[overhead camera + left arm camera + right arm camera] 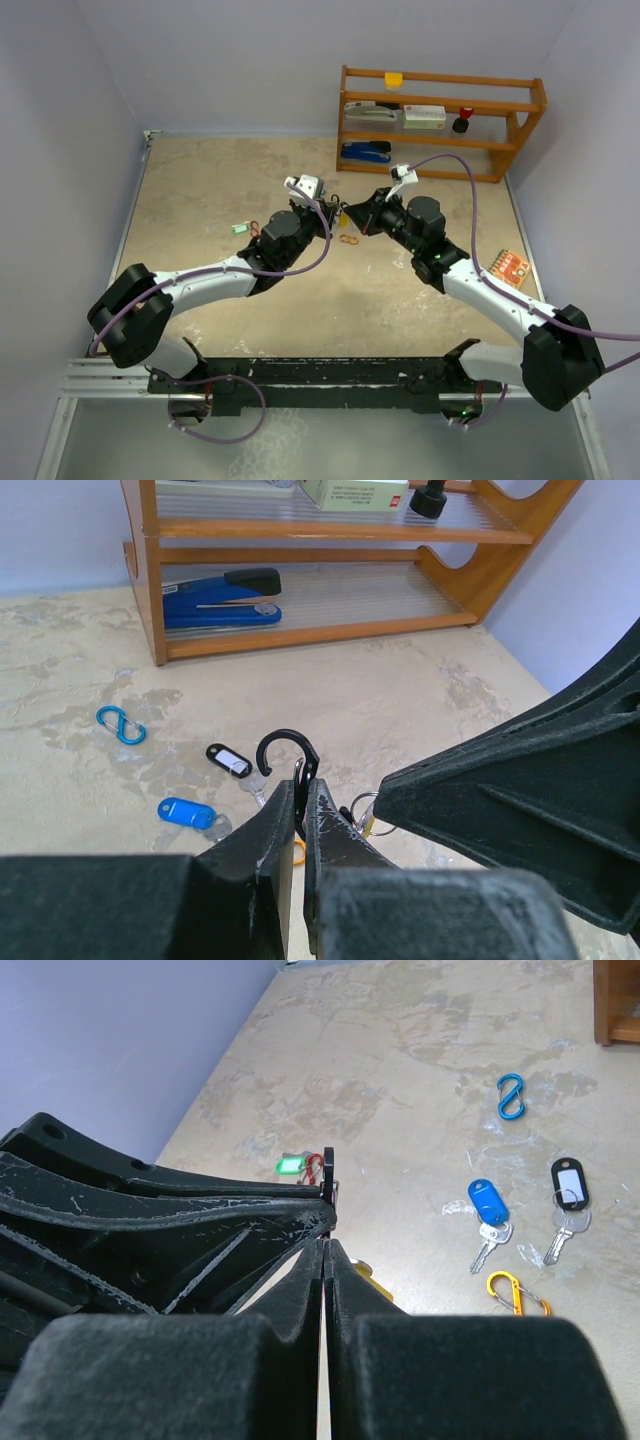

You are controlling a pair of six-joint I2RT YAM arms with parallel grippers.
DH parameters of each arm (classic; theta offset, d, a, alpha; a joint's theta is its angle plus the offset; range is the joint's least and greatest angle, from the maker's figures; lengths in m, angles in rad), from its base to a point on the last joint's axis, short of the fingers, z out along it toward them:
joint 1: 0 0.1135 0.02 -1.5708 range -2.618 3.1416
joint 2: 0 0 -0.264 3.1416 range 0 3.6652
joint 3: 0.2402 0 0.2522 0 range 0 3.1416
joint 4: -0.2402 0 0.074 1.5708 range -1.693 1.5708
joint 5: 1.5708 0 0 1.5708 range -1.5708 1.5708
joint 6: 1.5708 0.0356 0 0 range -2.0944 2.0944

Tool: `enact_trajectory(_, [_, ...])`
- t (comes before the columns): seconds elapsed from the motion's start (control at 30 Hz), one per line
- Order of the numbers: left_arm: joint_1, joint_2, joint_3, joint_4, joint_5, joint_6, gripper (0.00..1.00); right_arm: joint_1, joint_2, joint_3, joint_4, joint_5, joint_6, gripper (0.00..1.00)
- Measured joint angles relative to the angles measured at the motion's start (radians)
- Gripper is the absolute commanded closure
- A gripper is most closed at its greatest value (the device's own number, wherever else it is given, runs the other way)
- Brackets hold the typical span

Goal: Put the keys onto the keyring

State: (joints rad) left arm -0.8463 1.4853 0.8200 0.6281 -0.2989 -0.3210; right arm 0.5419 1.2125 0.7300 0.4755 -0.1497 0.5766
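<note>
Where the two arms meet over the middle of the table (200, 190) in the top view, the left gripper (329, 208) and the right gripper (352, 215) stand tip to tip. A green-tagged key (240, 228) lies well apart at 9 o'clock from them. An orange hook (348, 240) lies just beside them at 6 o'clock. The wooden shelf (440, 78) stands at 1 o'clock.

In the left wrist view, the left gripper (302, 792) is pressed together on a black S-shaped hook (285, 733), whose open curl stands upright above the fingertips. The right gripper (400, 785) comes in from 3 o'clock, with a small metal ring (362, 805) at its tip, just beside the hook's lower end. The black-tagged key (230, 759) lies near at 10 o'clock of the fingertips. The blue-tagged key (185, 812) lies at 9 o'clock. A blue carabiner (121, 725) lies farther off at 10 o'clock.

In the right wrist view, the right gripper (325, 1250) has its fingers pressed together; whether they pinch the ring cannot be told. A yellow tag (372, 1282) shows just beside them at 4 o'clock. The left gripper (318, 1205) fills the left side. The hook's black end (328, 1160) rises at 12 o'clock, with the green tag (291, 1167) and a red hook (314, 1165) behind it. The blue and black tags lie apart at 2 o'clock.
</note>
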Motion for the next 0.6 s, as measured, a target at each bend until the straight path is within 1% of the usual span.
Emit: enact_trajectory(0.6, [-0.007,0.003,0.0,-0.003,-0.001,0.026,1.0,0.0,0.0,0.0,-0.005,-0.026,0.001,1.0])
